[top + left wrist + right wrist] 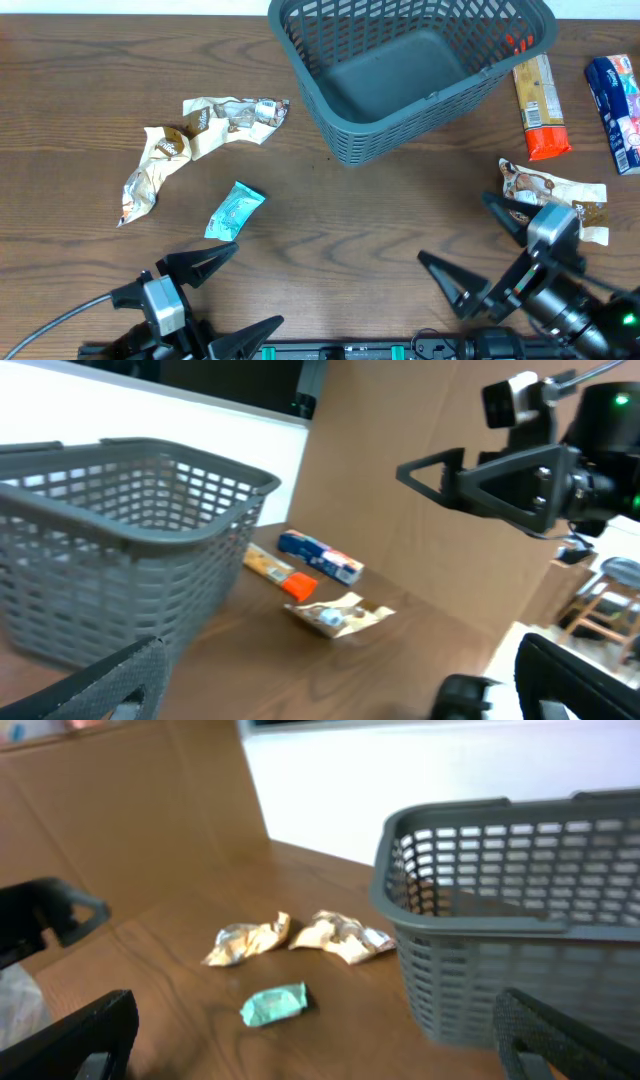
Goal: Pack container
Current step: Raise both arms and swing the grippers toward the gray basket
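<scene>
The container [420,125] is being shown upright at the far edge of the tabletop, somewhat right of the middle. The left gripper [225,300] is being held by the near edge, left of the middle, its jaws spread wide with nothing between them. The right gripper [455,230] is being held towards the near right corner, jaws likewise wide and empty. The container is being seen well apart from both, beyond the jaws. A teal packet [235,211] is being shown just beyond the left gripper.
</scene>
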### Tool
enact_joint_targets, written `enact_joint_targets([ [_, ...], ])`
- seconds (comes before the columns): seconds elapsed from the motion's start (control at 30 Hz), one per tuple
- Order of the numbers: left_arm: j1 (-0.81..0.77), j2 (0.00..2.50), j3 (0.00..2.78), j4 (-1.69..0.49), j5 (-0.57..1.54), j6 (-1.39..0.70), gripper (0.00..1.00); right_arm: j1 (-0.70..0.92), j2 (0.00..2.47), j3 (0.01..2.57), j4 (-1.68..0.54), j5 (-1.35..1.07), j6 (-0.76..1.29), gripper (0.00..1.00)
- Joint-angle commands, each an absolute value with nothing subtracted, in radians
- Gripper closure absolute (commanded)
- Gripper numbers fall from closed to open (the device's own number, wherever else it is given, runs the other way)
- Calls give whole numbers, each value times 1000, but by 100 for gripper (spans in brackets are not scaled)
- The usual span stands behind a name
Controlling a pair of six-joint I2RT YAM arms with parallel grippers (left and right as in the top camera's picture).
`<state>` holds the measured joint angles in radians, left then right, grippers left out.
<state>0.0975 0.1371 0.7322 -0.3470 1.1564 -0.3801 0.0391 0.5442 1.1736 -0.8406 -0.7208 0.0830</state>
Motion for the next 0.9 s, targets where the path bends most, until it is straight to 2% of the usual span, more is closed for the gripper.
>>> enact_joint_targets([
  [0.0,102,233,841,-348,1224,-442,1,46,694,1359,-919,-628,75,1],
  [0.17,102,422,1018,-447,1242,-306,1,46,960,1711,-1158,-590,-19,1],
  [0.33,102,613,1205,-599,1152,-141,1,46,1183,2036,-1364,-590,-107,1],
  [0.43,102,706,1280,-585,1140,-108,1,46,1282,2182,-1451,-585,-122,1],
  [0.67,102,776,1293,-578,1144,-138,1,46,1351,2275,-1642,-574,-103,1],
  [0.87,102,777,1294,-496,1168,-223,1,46,1353,2275,-1664,-497,-102,1],
])
